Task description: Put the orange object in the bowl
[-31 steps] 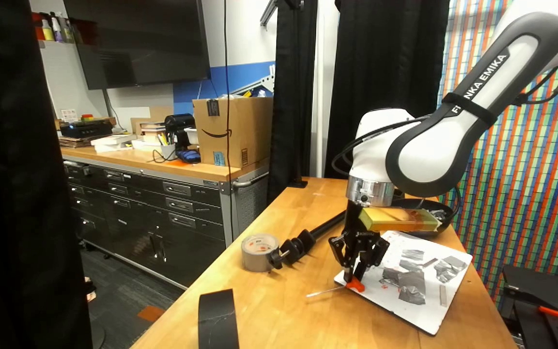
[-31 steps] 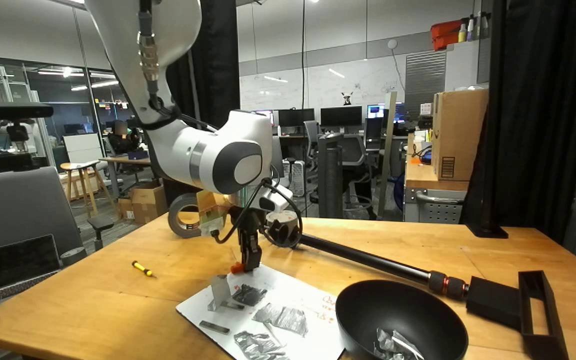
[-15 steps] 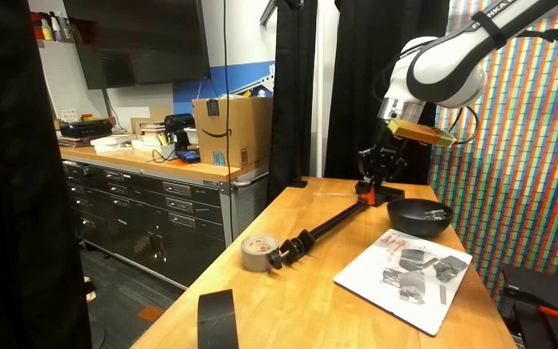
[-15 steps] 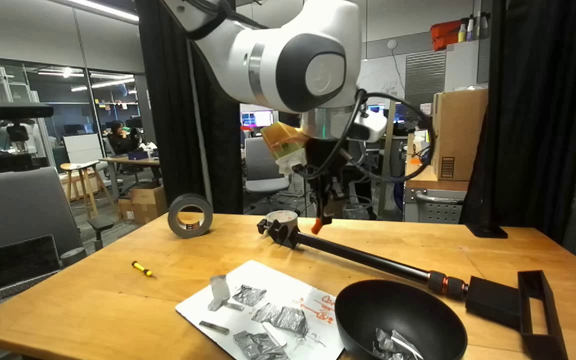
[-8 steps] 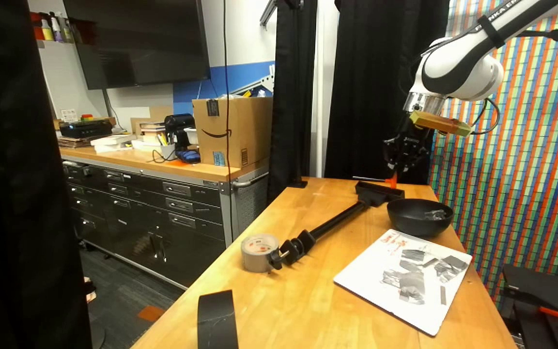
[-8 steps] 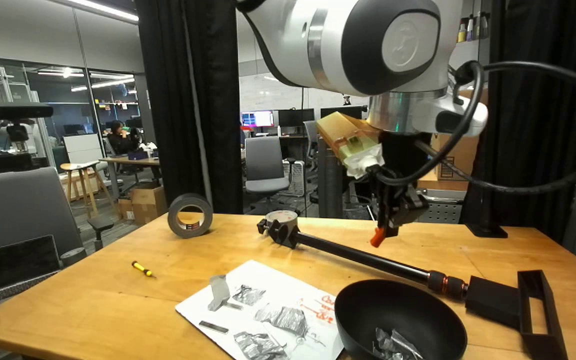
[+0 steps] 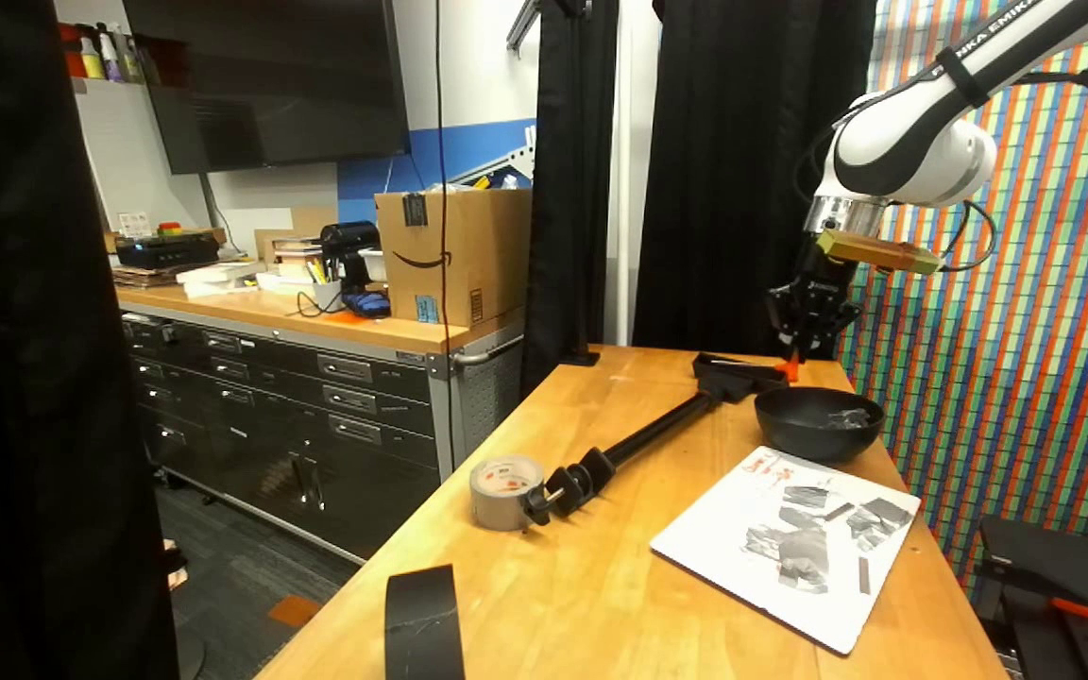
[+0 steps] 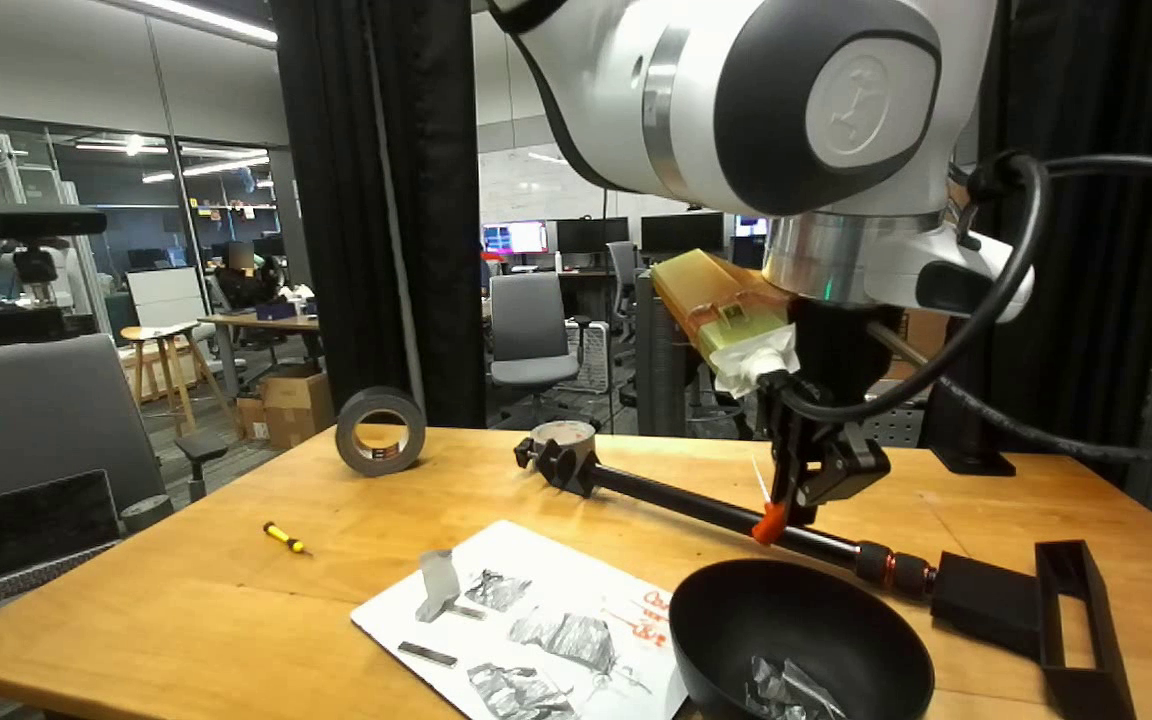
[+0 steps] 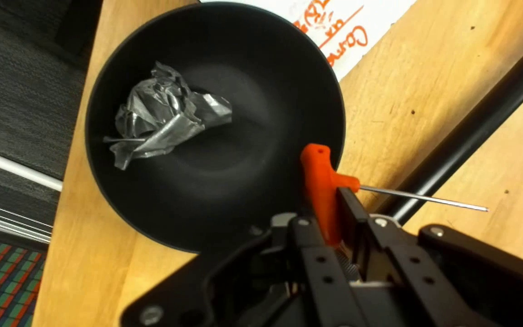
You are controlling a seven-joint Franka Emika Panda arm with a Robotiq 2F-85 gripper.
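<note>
- Lower and nearer the bowl [image 9: 243, 141] than half a second ago: I have brought the gripper [image 9: 327, 215] down, and the orange tool [image 9: 319, 179] has come along with it. Two seconds ago both were at the corner of the white board [image 7: 709, 538].
- It is clenched on the tool's handle; the thin metal shaft [image 9: 420, 197] juts out sideways, away from the bowl.
- I judge the step in hand to be the end of the carry: the pick is done, the release is not. From the wrist, the handle overlaps the bowl just inside its rim, while the shaft reaches over the table [image 9: 89, 263] and across a black pole [image 9: 475, 129]. In an exterior view the tool [image 8: 768, 525] hangs above the rim with a small gap.
- Next I would shift further in toward the bowl's middle, then let go. Dropped from here, I suspect the shaft could catch the rim and tip the tool outside.
- A crumpled silver scrap [image 9: 161, 116] lies in the bowl on the side away from the tool; I reckon there is room beside it.
- Farther off, the board and tape roll [image 7: 499, 505] sit where they did earlier.
</note>
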